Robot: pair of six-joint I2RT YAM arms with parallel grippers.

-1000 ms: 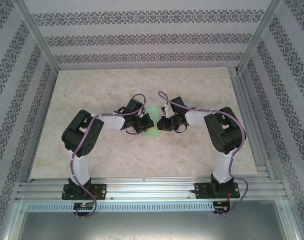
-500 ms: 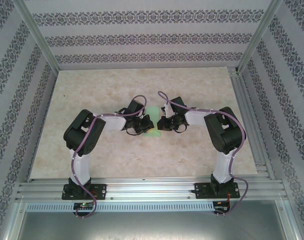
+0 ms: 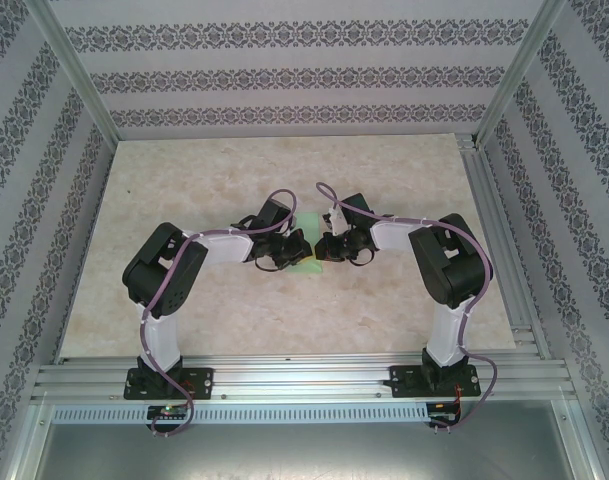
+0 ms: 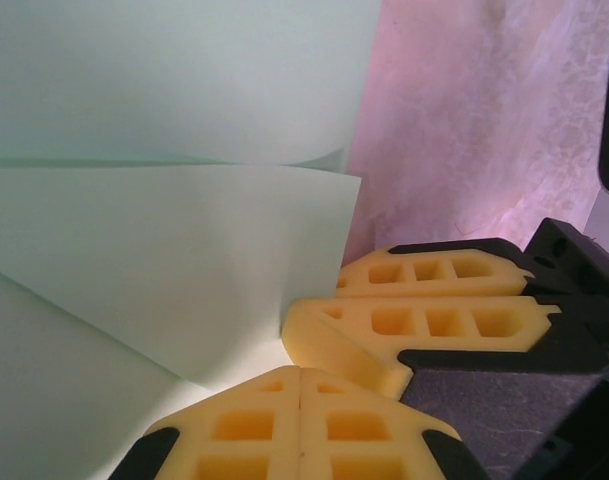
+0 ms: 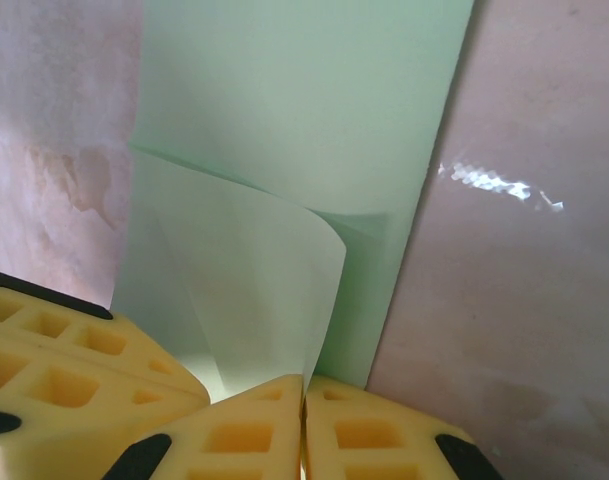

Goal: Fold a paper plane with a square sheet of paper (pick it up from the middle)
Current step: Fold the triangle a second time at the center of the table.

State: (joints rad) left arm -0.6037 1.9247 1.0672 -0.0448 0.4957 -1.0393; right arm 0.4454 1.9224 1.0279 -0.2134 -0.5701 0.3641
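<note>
Left hand [image 4: 300, 375] edged inward, closed; right hand [image 5: 304, 382] clamps a curled edge of the square sheet of paper [image 5: 304, 120].

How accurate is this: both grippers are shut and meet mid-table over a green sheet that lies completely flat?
One thing is wrong: the square sheet of paper is not flat. The right wrist view shows a flap curling up into the shut right gripper. The rest stands: the left gripper is shut too, and both meet mid-table.
</note>
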